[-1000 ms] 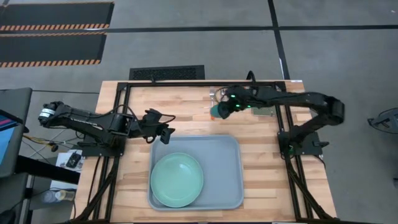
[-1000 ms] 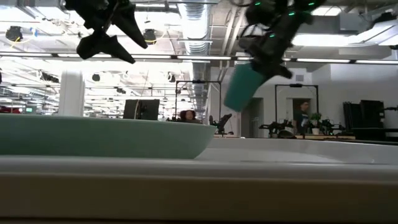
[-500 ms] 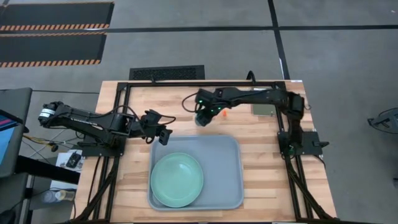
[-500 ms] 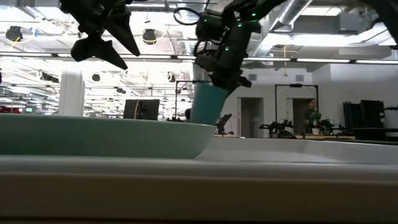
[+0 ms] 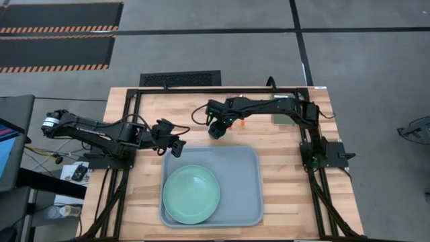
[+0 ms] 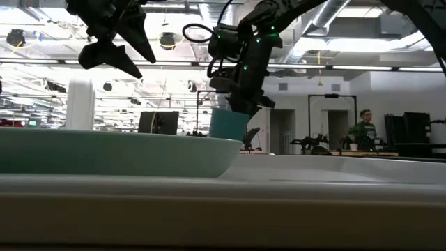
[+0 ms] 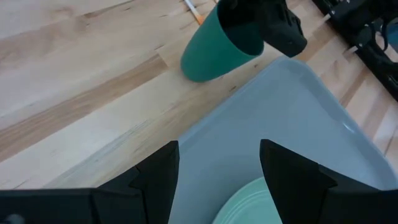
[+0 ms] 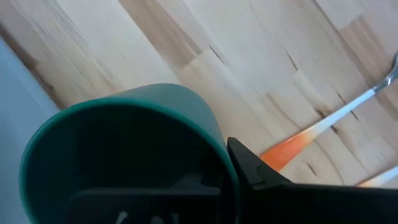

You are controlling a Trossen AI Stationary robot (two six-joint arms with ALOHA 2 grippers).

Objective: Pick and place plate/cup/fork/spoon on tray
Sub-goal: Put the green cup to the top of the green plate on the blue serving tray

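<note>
My right gripper (image 5: 222,121) is shut on the dark teal cup (image 5: 216,130), low over the wood just beyond the tray's far edge. The cup also shows in the low view (image 6: 228,124) and in the left wrist view (image 7: 214,50). My left gripper (image 5: 176,142) is open and empty above the tray's far left corner; its fingers show in its wrist view (image 7: 217,171). The mint-green plate (image 5: 191,194) lies flat in the near left of the grey-blue tray (image 5: 238,171). Two orange-handled utensils (image 8: 292,146) lie on the wood behind the cup; which is fork or spoon I cannot tell. My right gripper holds the cup by its rim (image 8: 214,140), one finger outside the wall (image 8: 255,168) and the other inside the mouth. The fingers come from above, slanting from the table's right. The cup hangs below them, mouth up; the plate's rim hides its base in the low view.
A flat olive-green block (image 5: 283,118) lies at the far right of the table. The black frame rails (image 5: 222,89) run along the table's far edge and sides. Bare tray floor (image 5: 235,188) lies to the right of the plate.
My right gripper has carried the cup from the far middle of the table toward the left edge and down, close to the tray's far edge. The cup, tilted before, now hangs nearly upright and lower.
</note>
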